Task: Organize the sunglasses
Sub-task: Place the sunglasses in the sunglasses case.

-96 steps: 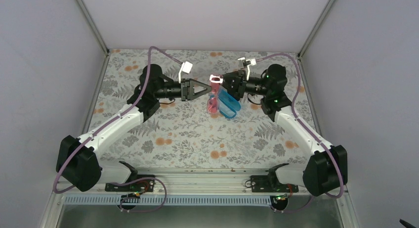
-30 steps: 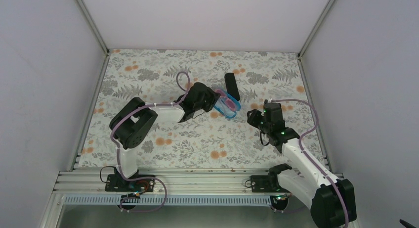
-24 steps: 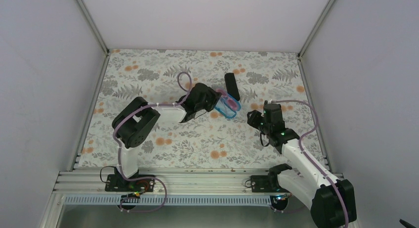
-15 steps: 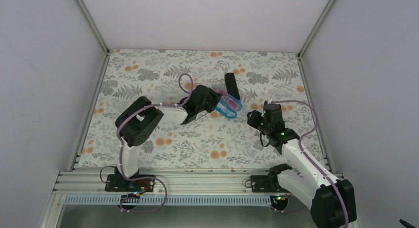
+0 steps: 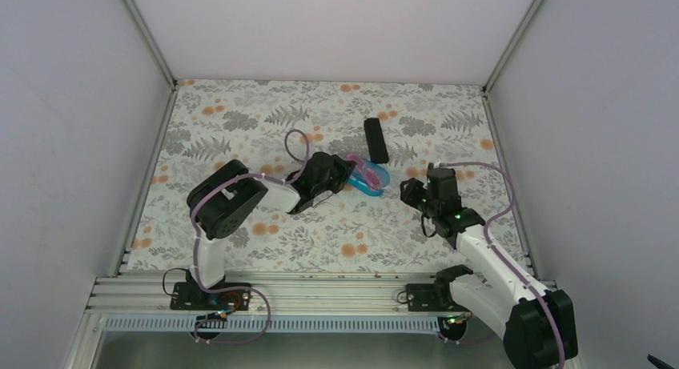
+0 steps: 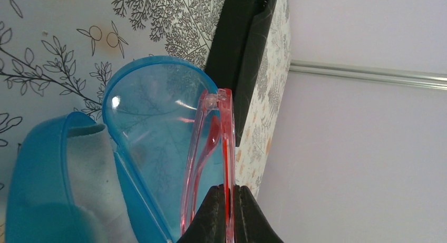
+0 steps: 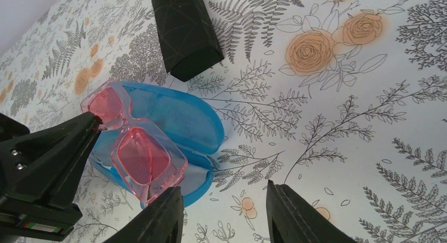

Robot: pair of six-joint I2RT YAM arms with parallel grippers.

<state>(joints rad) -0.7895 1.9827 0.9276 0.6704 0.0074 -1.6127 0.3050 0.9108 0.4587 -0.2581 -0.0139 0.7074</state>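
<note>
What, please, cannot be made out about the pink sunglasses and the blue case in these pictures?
- Top external: the left gripper hides part of the pink translucent sunglasses; contact with the glossy blue oval case is too small to judge.
- Left wrist: the bottom edge cuts off both.

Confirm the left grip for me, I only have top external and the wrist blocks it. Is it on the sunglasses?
Observer: Yes. In the left wrist view the left gripper is shut on the thin pink frame of the sunglasses.
Operator: Case open?
Observer: Open. The blue case has both halves apart, with a pale cloth in one half. The sunglasses are over it.
Operator: Right side?
Observer: The right gripper is open and empty, apart from the case.
</note>
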